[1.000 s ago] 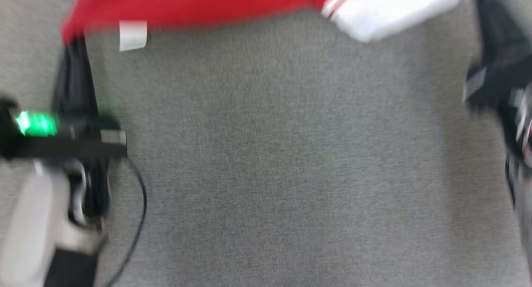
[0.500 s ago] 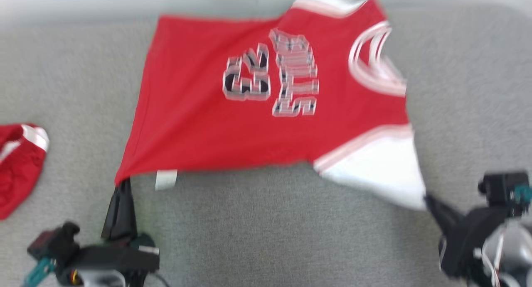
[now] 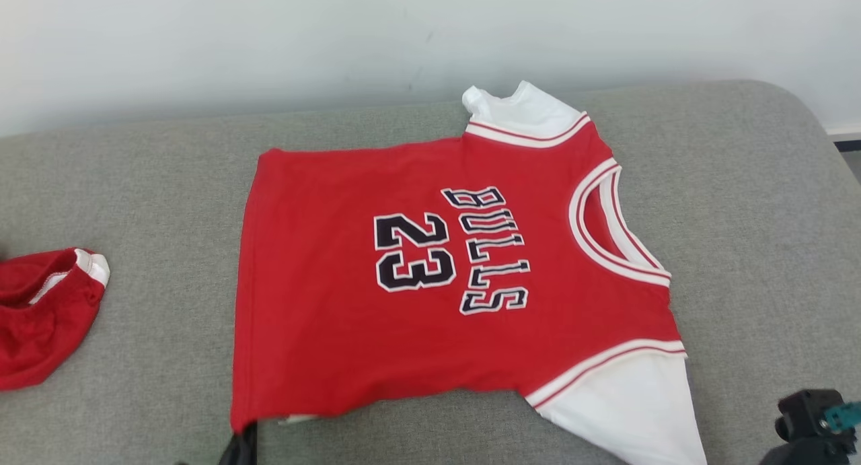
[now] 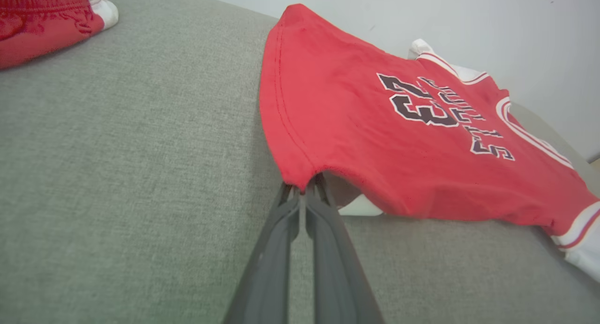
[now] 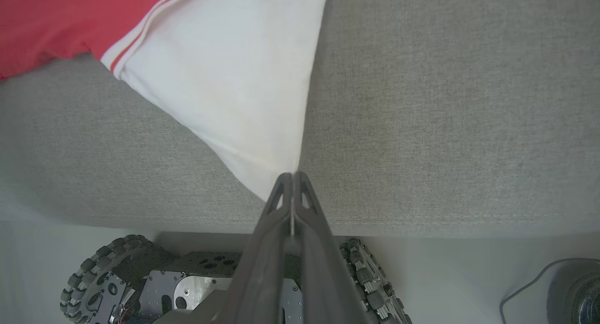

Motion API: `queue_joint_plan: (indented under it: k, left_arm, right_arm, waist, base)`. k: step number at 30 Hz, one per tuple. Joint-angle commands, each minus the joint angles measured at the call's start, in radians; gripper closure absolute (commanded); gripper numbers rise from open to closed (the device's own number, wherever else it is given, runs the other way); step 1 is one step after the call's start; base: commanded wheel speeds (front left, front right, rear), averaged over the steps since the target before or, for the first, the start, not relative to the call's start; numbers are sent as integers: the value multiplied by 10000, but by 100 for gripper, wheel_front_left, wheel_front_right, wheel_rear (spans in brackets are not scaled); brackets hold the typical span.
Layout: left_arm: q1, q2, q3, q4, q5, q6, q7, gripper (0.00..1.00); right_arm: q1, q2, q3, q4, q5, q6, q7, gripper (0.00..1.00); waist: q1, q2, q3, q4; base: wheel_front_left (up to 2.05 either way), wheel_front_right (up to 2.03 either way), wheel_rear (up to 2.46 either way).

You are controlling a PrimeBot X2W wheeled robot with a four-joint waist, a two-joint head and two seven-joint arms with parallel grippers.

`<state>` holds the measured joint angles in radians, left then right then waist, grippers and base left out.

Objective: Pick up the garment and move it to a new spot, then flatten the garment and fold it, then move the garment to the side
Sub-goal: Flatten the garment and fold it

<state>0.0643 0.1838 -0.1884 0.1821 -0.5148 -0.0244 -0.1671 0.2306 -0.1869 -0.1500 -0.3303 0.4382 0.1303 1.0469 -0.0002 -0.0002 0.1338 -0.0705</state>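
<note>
Grey upholstered cushion (image 3: 121,175) against a white wall (image 3: 269,34) carries the red Bulls 23 jersey (image 3: 323,317), spread face up near its middle, with red shorts (image 3: 40,317) lying well apart at the robot's left. Left gripper (image 4: 302,192) is pinched tight on the jersey's red hem corner, which is slightly raised. Right gripper (image 5: 292,176) is closed on the tip of the white sleeve (image 5: 234,80).
</note>
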Motion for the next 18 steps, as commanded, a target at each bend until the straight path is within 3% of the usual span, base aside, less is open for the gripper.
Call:
queue_joint_plan:
  k: [1,9,14,18]
  left_arm:
    - [159,101,-22,-60,162,75,55,100]
    - [1191,860,-95,-1017,485,599,1199,100]
    - [685,741,55,-1635,-30,475,1418,100]
    - [11,899,-179,-1635,236,518,1898,100]
  right_arm:
    - [121,63,-67,-42,-42,11,35,100]
    - [239,415,-479,-333,31,11,-162,100]
    - [-562,748,-595,-235,295,11,-1195,100]
    - [-1416,1004,-559,11,480,11,-1783,100]
  waist:
    - [2,2,4,-21]
    - [2,2,108,54]
    - [2,2,133,189]
    - [2,2,138,267]
  base:
    - [0,0,0]
    - [0,0,0]
    - [0,0,0]
    - [0,0,0]
